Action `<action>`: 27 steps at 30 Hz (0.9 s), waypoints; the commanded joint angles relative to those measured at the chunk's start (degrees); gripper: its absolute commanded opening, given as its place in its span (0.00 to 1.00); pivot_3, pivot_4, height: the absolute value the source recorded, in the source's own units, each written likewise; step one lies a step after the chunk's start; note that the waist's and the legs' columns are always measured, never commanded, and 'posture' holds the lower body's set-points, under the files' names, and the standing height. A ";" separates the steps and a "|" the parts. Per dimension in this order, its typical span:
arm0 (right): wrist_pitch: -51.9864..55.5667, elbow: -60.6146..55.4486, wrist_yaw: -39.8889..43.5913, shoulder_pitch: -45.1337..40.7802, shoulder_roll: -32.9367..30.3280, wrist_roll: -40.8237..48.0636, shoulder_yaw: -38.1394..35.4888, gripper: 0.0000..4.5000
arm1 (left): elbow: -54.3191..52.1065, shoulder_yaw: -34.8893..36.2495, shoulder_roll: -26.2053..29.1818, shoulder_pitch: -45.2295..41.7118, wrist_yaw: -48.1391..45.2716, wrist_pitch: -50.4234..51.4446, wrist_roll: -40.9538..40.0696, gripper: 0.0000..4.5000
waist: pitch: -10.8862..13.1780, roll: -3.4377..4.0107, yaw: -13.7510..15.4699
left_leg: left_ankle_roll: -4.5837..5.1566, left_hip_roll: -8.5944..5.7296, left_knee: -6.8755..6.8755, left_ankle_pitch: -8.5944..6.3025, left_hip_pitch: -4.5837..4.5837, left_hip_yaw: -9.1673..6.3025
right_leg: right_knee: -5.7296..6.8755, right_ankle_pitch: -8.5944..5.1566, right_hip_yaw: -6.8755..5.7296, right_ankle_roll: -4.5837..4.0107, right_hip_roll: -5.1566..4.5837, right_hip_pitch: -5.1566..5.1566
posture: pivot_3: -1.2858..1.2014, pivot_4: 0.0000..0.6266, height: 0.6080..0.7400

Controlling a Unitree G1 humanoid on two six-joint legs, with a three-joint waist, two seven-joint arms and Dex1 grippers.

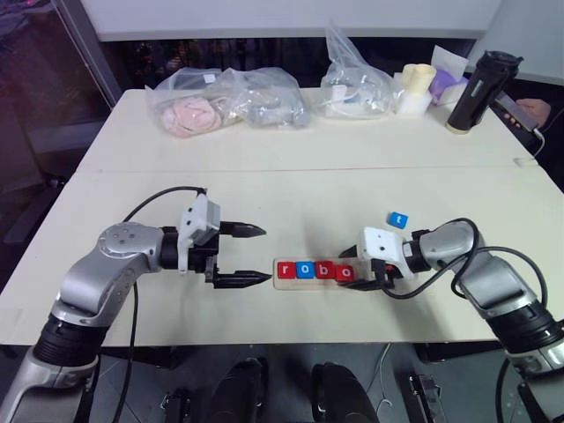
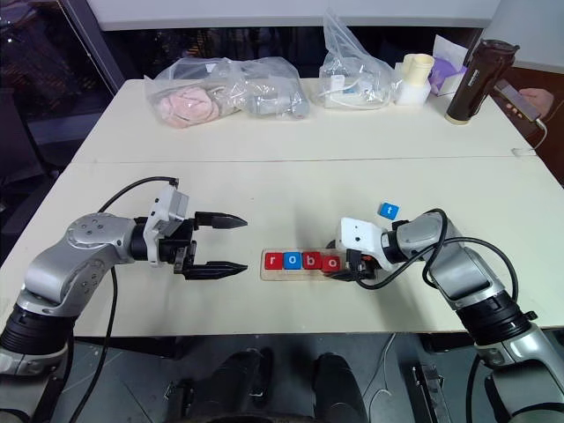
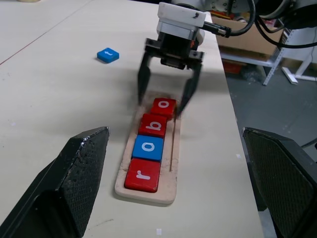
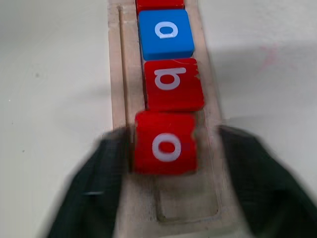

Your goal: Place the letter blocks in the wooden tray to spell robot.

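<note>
Now the right end effector point(image 3: 166, 96) stands released over the far end of the wooden tray point(image 3: 171, 163), its two black fingers point(image 3: 143, 84) spread either side of the last red block point(image 4: 165, 143) without gripping it; a gap shows between each finger and the block's edges. That block bears a white "o". Running away from the right end effector along the groove sit a red "b" block point(image 4: 173, 84), a blue "o" block point(image 4: 165, 33) and a red "r" block point(image 3: 143, 174), so the row reads "r o b o". The last slot of the tray, under the right end effector's fingers, is bare wood. The blue "t" block point(image 1: 398, 219) lies flat on the desk point(image 1: 291, 194), just beyond the right end effector and apart from the tray.

The left end effector point(image 1: 256, 256) is released as well, fingers wide apart and holding nothing, hovering level near the "r" end of the tray, its tips pointing toward the tray.

Farther off, along the back edge of the desk, lie two clear plastic bags: one point(image 1: 198, 104) with pinkish and grey soft things inside, the other point(image 1: 357, 79) with contents too unclear to name. Beside them stand a pale stack of cups point(image 1: 416, 86) and a dark bottle point(image 1: 480, 88); any writing on them cannot be read.
</note>
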 commanded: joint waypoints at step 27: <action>0.24 -0.77 -2.66 -0.74 -0.84 0.40 -3.10 0.99 | -1.02 0.34 -0.63 -1.70 0.42 -0.13 -0.39 1.00 | 0.00 0.00 -0.01 | 0.00 0.00 0.00 0.01 0.01 0.00 | 0.01 0.01 0.00 0.01 0.00 0.00 | 0.52 0.24 0.98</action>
